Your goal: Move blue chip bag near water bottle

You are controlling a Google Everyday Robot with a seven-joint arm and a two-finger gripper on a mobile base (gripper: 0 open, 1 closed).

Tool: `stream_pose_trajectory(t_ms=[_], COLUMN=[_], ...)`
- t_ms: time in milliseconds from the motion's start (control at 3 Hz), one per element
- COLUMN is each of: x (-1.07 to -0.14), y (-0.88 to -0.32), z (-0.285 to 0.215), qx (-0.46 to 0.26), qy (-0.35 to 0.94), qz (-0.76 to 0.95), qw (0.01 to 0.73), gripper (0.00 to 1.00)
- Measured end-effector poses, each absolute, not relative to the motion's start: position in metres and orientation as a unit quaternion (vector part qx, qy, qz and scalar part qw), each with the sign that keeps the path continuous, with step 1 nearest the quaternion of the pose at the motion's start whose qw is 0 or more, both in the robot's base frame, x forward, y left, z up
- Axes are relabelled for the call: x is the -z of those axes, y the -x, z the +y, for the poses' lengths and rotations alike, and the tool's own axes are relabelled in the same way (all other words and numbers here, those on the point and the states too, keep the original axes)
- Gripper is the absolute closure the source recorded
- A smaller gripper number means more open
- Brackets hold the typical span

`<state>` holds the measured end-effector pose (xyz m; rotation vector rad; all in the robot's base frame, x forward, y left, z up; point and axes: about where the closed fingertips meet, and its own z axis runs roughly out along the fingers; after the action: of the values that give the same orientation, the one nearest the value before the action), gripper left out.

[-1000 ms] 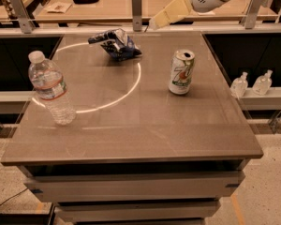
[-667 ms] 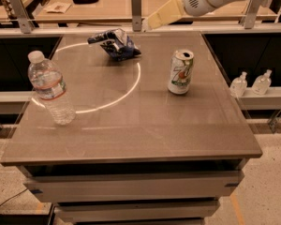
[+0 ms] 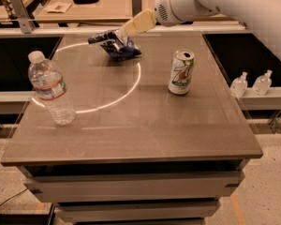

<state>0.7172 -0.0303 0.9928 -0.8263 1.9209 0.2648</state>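
Observation:
The blue chip bag [image 3: 113, 45] lies crumpled at the far middle of the brown table [image 3: 145, 130]. The water bottle [image 3: 50, 89] stands upright near the table's left edge, well apart from the bag. My gripper [image 3: 123, 32] reaches in from the upper right on the white arm [image 3: 215, 3]. Its beige tip sits well above the bag, not touching it.
A green-and-white soda can [image 3: 181, 72] stands right of centre. Two small clear bottles [image 3: 251, 83] sit on a ledge off the table's right side. A bright ring of light [image 3: 100, 78] lies on the tabletop. Another desk [image 3: 84, 6] stands behind.
The arm has swung left and down, bringing the gripper from right of the bag to well above it. The bag, bottle and can have not moved on the table.

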Motion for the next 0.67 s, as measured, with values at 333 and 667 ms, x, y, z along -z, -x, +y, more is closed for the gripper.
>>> stream_pose_trajectory(t_ms=[333, 667], x=[-0.983, -0.97], y=[-0.728, -0.736], z=[-0.008, 0.01], qx=[-0.091, -0.081], qy=[0.356, 0.378], qz=[0.784, 0.772], qw=[0.5, 0.504], gripper=[0.0, 0.0])
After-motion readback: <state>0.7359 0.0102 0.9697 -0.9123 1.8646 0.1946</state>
